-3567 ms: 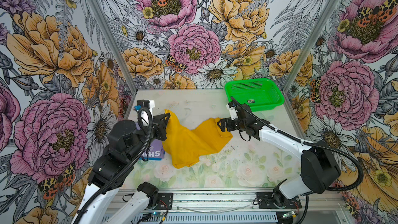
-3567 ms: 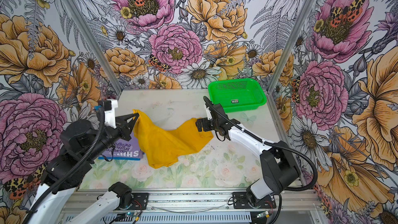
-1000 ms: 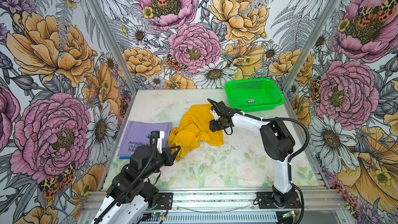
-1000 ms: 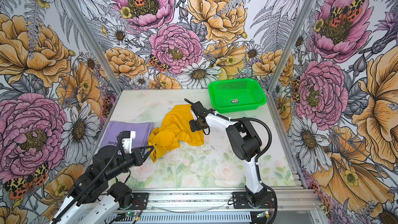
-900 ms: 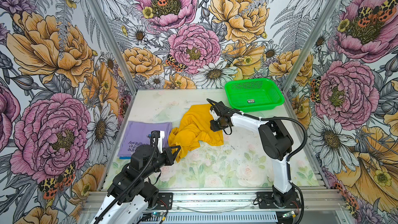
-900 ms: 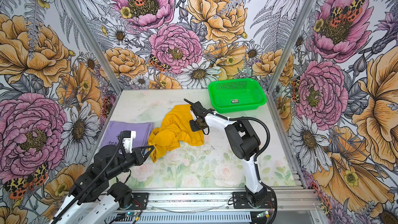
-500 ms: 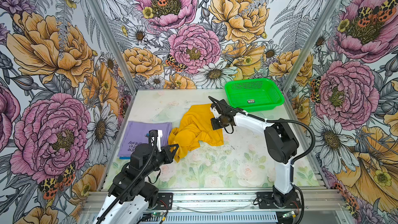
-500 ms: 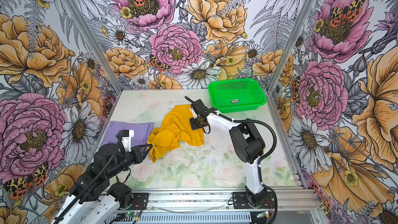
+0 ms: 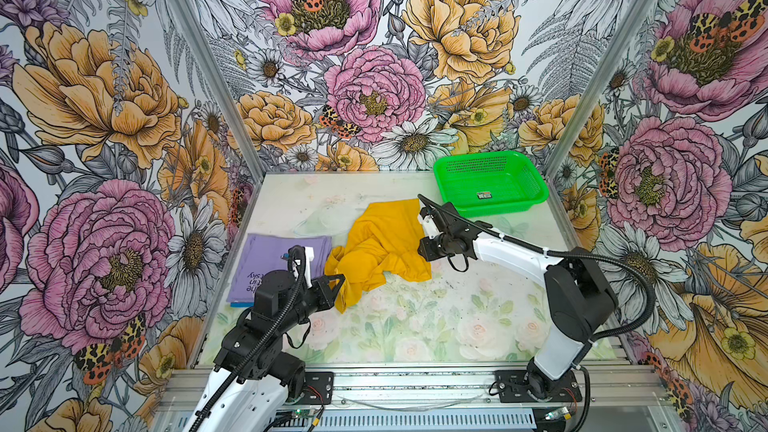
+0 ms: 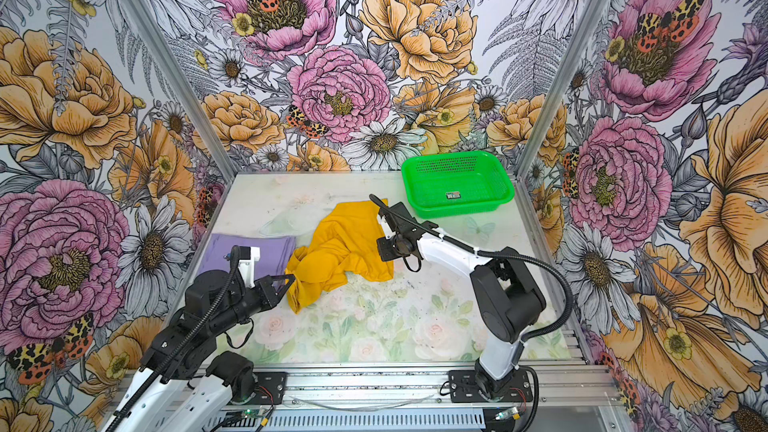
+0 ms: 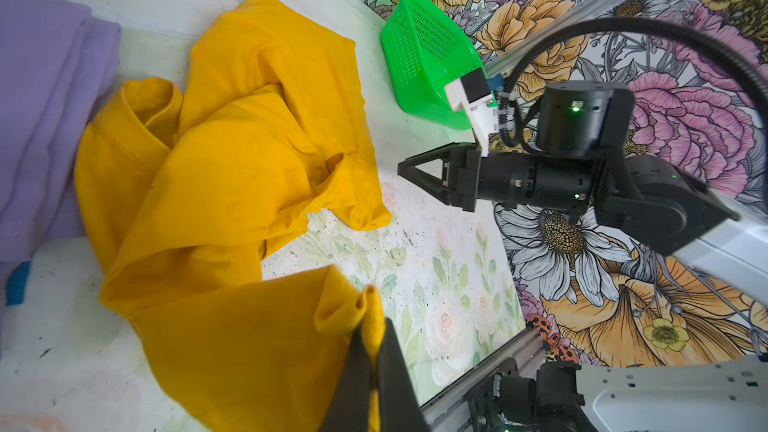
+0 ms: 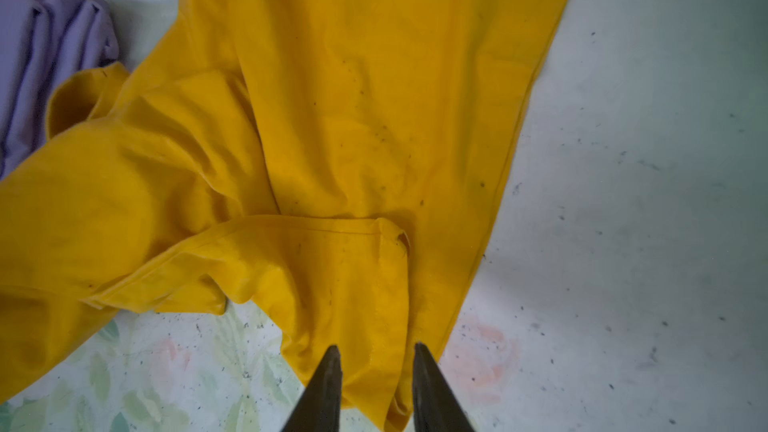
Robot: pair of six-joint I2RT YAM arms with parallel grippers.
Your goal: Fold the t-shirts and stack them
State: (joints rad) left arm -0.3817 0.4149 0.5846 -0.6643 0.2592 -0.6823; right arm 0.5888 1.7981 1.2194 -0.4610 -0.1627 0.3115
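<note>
My left hand (image 11: pixel 372 328) is clamped shut on a bunched-up corner of the yellow tee (image 9: pixel 386 243), holding that end a bit up off the surface (image 9: pixel 415 317). My right hand (image 12: pixel 374 353) is partly open. Its fingers are apart over the tee's opposite edge with a flap of cloth under the gap, but I wouldn't say it's got hold of anything.

Progress-wise, the lavender tee (image 9: pixel 270 259) looks folded already and lies flat on the left side. A sliver of a blue tee (image 9: pixel 240 304) pokes out from under it, so I reckon that's the stack started. The yellow one is the holdout: it's a rumpled heap mid-surface, one end right up against the lavender one. It needs spreading flat, folding, then going on the pile.

Other stuff: there's a green basket (image 9: pixel 498 207) in the far right corner, just past the yellow cloth, with only a small label in it. Nothing really blocks me. The one thing I'd watch is dragging the yellow tee across the lavender one and wrecking that fold.
</note>
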